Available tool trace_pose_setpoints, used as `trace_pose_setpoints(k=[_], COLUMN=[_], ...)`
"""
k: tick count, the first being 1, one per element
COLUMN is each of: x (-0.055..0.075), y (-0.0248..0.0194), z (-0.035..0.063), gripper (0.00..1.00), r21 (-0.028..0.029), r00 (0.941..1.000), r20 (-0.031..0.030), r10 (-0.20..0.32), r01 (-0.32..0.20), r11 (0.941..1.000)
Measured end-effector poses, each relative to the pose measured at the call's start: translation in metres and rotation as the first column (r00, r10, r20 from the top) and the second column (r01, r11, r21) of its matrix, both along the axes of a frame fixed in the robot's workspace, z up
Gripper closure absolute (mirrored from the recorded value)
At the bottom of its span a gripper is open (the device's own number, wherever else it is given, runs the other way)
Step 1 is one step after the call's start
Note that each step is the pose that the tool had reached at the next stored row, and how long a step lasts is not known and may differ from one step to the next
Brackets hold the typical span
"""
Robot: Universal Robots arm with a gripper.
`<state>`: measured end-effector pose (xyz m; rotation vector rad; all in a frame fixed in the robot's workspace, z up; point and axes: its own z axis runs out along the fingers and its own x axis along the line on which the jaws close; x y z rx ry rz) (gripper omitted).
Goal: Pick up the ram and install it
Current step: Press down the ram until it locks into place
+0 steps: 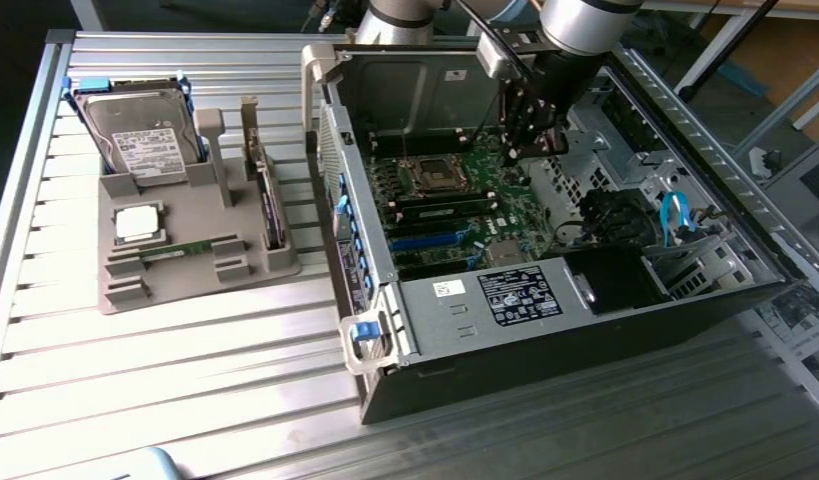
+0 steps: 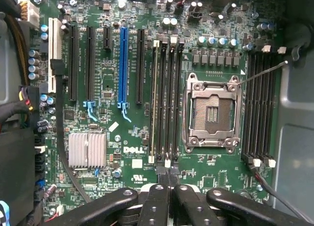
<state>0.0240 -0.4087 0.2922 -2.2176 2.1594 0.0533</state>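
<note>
The gripper [image 1: 532, 140] hangs inside the open computer case [image 1: 569, 330], above the motherboard [image 1: 449, 205].

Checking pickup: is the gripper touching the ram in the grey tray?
Apart. Exterior view: gripper inside the case, ram lying in the tray outside.

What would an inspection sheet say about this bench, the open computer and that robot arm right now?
Surface: ribbed metal table, carrying a grey parts holder and an open computer case.
Job's things: the ram lies flat in the parts holder; in the wrist view a stick sits in a memory slot beside the empty processor socket.
Clutter: hard drive and processor chip in the holder.
Grippers: gripper shut, over the motherboard, holding nothing visible.
Cables: blue cable inside the case.
Surroundings: equipment and papers seen beyond frame rails.
</note>
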Motion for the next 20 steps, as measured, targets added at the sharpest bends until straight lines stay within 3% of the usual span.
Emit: trace_pose_setpoints(k=[20], x=[0.0], y=[0.0], z=[0.0], gripper=[0.89], r21=[0.0], r00=[0.9968], r20=[0.0], r10=[-0.08], r01=[0.08], r11=[0.9968])
